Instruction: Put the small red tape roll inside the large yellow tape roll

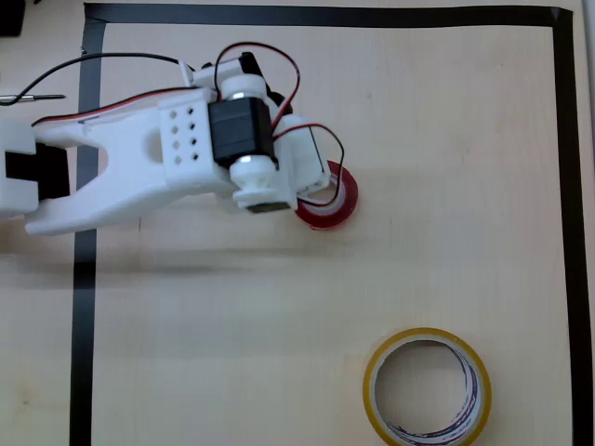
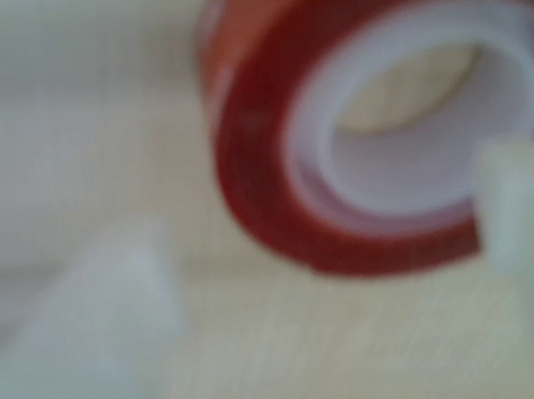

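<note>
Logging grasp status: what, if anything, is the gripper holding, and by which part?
Nothing yet. The gripper is open, one finger at the small red tape roll core's edge, the other outside the wall, unclamped.

a pale wood-grain table (image 1: 232, 353) fills the overhead view, edged by black tape strips (image 1: 85, 279) along top, left and right. a small glossy red tape roll (image 1: 337, 200) lies at centre, a large yellow tape ring (image 1: 428, 388) at lower right.

wrist view blurred | small red tape roll (image 2: 272, 159) cut at top, right | gripper (image 2: 341, 278) fingers fuzzy
</note>
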Robot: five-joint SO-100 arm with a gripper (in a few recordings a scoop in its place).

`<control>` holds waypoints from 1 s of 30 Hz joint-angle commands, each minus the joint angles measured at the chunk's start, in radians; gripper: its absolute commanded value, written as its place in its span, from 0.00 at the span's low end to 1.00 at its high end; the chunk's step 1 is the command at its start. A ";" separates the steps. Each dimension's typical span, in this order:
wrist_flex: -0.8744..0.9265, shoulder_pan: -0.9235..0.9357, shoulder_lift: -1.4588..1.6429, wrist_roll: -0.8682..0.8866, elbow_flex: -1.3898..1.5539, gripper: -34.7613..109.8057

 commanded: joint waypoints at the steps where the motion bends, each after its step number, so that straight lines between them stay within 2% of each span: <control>1: 0.012 0.015 0.018 -0.038 -0.048 0.36; 12: 0.012 0.012 -0.170 -0.060 -0.233 0.36; 15: 0.012 0.009 -0.216 -0.063 -0.281 0.32; 17: 0.012 0.008 -0.250 -0.063 -0.321 0.24; 21: 0.014 0.006 -0.290 -0.063 -0.374 0.24; 30: 0.014 0.034 -0.132 -0.097 -0.465 0.24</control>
